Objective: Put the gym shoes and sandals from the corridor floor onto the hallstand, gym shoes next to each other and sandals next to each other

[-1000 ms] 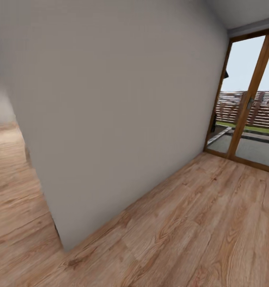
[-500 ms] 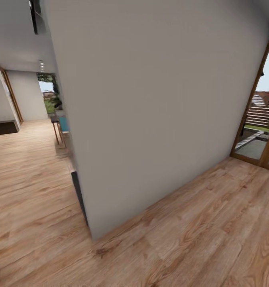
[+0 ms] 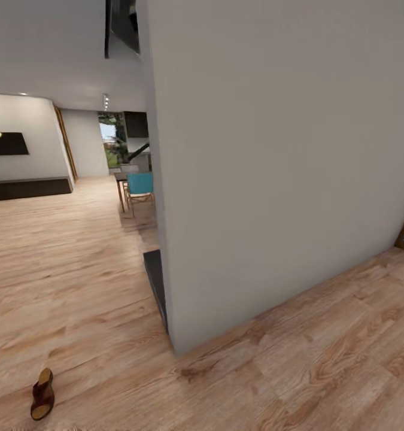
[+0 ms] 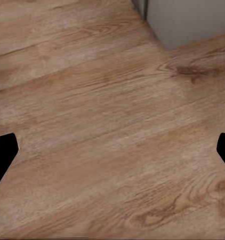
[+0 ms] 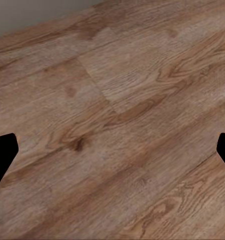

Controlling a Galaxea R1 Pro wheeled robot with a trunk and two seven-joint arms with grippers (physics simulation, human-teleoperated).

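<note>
1. From my head I see a big grey wall (image 3: 273, 167) that ends in a corner right in front of me. One sandal (image 3: 42, 393) lies on the corridor floor (image 3: 76, 281), low and to my left. It is dark brown with a tan inside, and it lies alone, well apart from the wall. Far down the room I see a blue chair (image 3: 140, 184) by a small table. The other sandal, the gym shoes and the shoe rack are not in sight from here, so I think none of the shoes is put away yet. The job looks like it is at the start.

2. My left hand's camera looks down at the wood floor. The foot of the grey wall is at one edge. The two dark tips of my left gripper (image 4: 112, 150) sit far out at both sides, so my fingers (image 4: 2, 152) are spread wide and hold nothing.

3. My right hand's camera sees wood floor too, with a bit of grey wall at the edge. My right gripper (image 5: 112, 150) is spread wide as well, and it is empty.

4. I think my next step is to go to the sandal. Then I must find the other three shoes and the rack.
</note>
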